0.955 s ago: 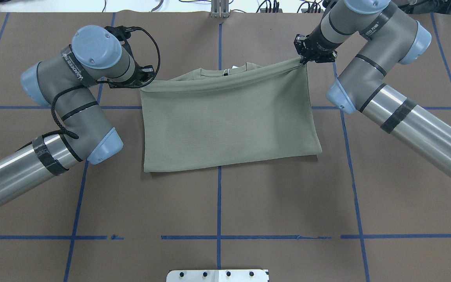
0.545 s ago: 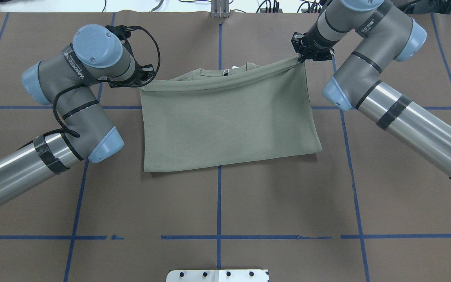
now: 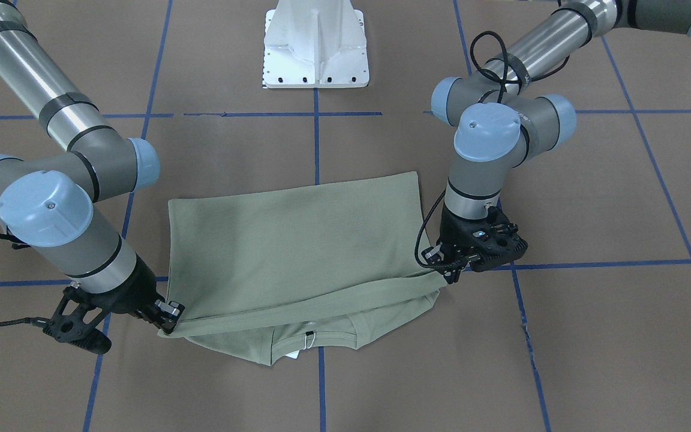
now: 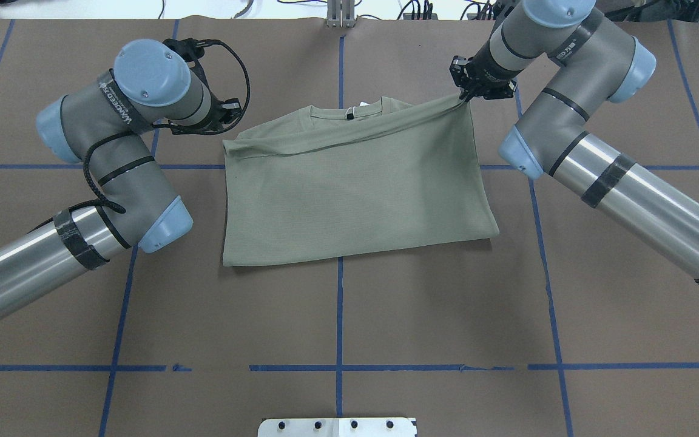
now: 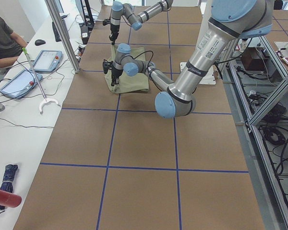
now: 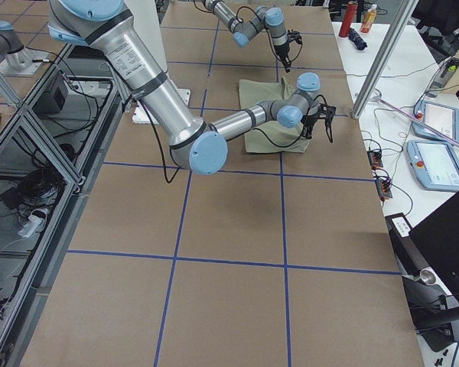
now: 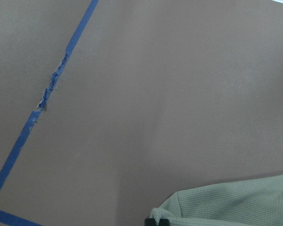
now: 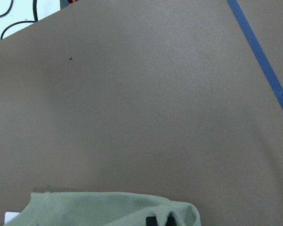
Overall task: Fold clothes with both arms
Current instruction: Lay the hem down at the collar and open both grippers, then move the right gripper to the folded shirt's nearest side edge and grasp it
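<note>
Looking from overhead, I see my left gripper (image 4: 228, 135) just letting go of the green shirt (image 4: 349, 200) at its 10 o'clock corner and my right gripper (image 4: 468, 97) pinching at 2 o'clock, with the shirt lying folded in the middle of the table (image 4: 337, 315).

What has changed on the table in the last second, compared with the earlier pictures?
At the left gripper, the folded edge of the shirt moved toward the robot, uncovering more collar. The right gripper shifted slightly inward. Both are starting to open, and the left has let go of its corner; the near fold stayed put.
</note>
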### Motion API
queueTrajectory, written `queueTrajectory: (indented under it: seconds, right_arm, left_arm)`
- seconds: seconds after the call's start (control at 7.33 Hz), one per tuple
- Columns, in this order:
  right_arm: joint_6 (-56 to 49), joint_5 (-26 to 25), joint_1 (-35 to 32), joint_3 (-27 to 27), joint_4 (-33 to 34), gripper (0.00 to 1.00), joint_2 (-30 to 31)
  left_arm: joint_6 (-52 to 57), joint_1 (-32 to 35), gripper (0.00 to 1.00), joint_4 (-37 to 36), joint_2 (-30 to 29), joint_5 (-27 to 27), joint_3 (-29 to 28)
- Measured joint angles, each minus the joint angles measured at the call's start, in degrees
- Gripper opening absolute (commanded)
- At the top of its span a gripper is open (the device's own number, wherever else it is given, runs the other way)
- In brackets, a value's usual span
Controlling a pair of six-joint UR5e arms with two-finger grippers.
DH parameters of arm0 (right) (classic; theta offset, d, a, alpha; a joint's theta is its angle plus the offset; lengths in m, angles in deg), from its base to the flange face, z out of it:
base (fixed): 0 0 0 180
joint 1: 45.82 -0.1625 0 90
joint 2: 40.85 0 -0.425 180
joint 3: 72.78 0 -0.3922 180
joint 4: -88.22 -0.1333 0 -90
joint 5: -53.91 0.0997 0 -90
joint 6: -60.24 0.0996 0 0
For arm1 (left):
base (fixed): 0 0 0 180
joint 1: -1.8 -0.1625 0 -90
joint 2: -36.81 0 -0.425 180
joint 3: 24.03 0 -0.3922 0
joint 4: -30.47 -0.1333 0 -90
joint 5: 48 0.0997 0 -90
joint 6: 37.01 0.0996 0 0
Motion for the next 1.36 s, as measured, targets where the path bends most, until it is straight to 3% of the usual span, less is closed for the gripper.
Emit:
queueTrajectory:
  seconds: [0.41,0.68,1.36]
  right_arm:
    - [-0.07,-2.42,1.13,-0.02,-1.76,1.0,1.2]
    - [0.64,-2.52,2.95,2.92,-5.82,1.0,4.57]
    - [4.46,-4.14,10.56,22.89,-6.75,1.0,22.42]
  left_arm:
    - [0.15,0.03,1.0,0.26,-0.15,1.03,0.03]
    - [-0.07,0.08,1.0,-0.08,-0.08,0.87,1.46]
    - [-0.68,-0.03,1.0,-0.42,0.64,0.69,4.78]
